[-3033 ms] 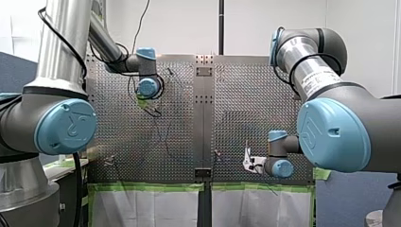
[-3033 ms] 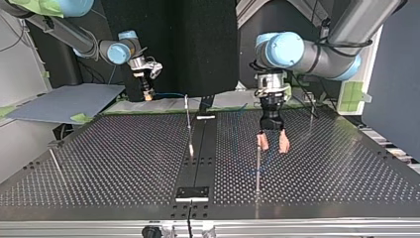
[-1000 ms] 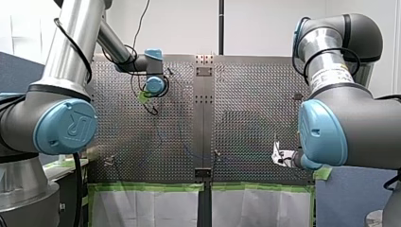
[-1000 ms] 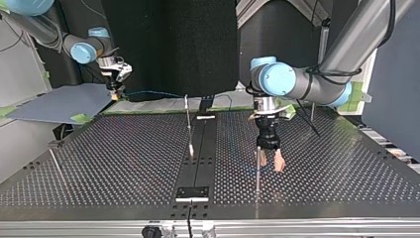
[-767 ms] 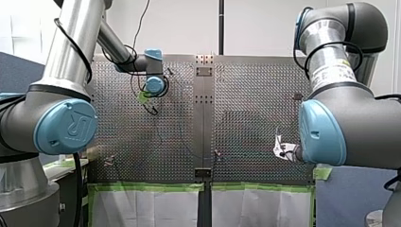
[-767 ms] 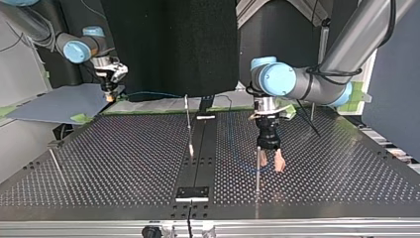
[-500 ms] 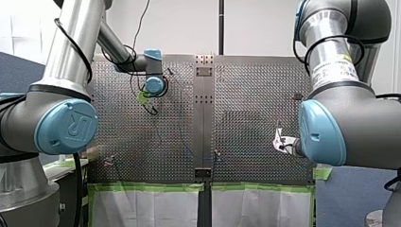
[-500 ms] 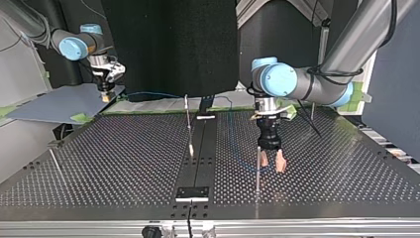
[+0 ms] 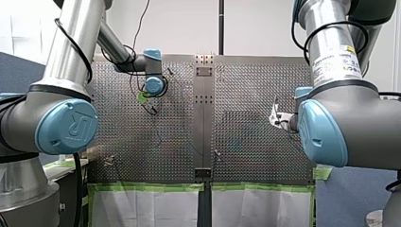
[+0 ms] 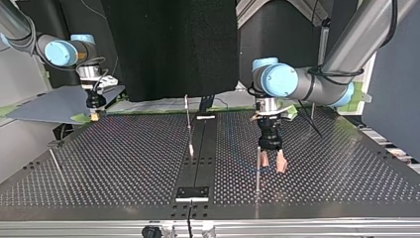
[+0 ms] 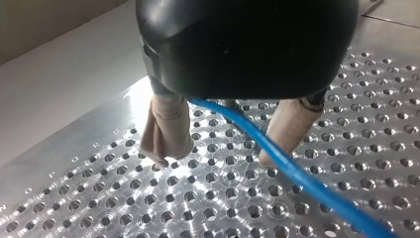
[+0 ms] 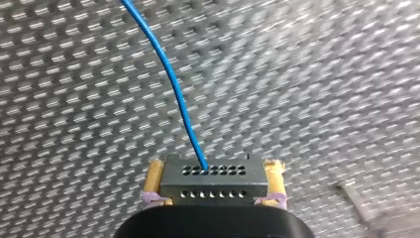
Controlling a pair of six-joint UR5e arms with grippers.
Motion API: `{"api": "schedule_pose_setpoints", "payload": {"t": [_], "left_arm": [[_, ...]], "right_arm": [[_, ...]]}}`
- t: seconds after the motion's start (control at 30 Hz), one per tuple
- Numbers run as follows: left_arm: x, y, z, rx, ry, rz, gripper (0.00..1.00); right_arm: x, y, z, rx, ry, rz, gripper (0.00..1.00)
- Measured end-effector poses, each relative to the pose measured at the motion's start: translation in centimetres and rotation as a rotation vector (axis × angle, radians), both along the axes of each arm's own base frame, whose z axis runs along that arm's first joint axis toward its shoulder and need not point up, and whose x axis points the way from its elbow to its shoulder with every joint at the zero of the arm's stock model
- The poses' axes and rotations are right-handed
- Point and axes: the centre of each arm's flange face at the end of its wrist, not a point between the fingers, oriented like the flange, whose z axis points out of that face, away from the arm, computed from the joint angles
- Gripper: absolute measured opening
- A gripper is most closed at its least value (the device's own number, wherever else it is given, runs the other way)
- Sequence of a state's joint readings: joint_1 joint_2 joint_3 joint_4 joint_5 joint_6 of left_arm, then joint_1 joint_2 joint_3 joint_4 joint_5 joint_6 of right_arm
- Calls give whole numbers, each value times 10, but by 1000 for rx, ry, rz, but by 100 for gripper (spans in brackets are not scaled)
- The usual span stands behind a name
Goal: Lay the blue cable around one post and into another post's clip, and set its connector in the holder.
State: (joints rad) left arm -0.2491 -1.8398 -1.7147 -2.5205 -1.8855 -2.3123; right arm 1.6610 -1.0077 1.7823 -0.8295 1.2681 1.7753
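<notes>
Since our right gripper (image 12: pixel 214 173) is clamped by its yellow pads (image 12: pixel 154 178) on the flat sides of the dark connector (image 12: pixel 214 186), the end of the blue cable (image 12: pixel 171 84) is in hand. The cable leaves the connector's face in a free, gentle curve in front of the perforated board (image 12: pixel 322 74). Our left gripper (image 11: pixel 213 157) stands spread just in front of the plate, its beige pads (image 11: pixel 166 130) apart. The cable runs loose between them, closer to one pad, and whether it touches that pad we cannot tell. We judge the cable thin, light and limp with a little spring. It should bend round a post easily, yet slide through parted fingers and lift off again unless kept under mild tension. The rigid connector looks the sound place to hold, and a second pinch on the cable near a post would steer it. In the top view our left gripper is just beside a thin post (image 10: pixel 257 176), which leaves little room on that side, while another post (image 10: pixel 188 124) juts out on the dark central strip (image 10: pixel 198 158) well apart. Our right gripper hangs at that view's far left, near the board's edge and a grey sheet (image 10: pixel 54 105) beyond it. Between the two arms the plate lies open apart from those posts.
</notes>
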Motion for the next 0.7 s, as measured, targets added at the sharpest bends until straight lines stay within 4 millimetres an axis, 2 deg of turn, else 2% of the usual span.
{"api": "schedule_pose_setpoints", "payload": {"t": [0.33, 0.63, 0.7], "left_arm": [[0, 0, -1, 4, 7, 1, 98], [-1, 1, -1, 3, 13, 9, 98], [-1, 1, -2, 4, 15, 10, 98]], "right_arm": [[-5, 3, 69, -43, 29, -86, 0], [-14, 13, 119, -100, 88, -154, 0], [-16, 13, 121, -108, 97, -160, 0]]}}
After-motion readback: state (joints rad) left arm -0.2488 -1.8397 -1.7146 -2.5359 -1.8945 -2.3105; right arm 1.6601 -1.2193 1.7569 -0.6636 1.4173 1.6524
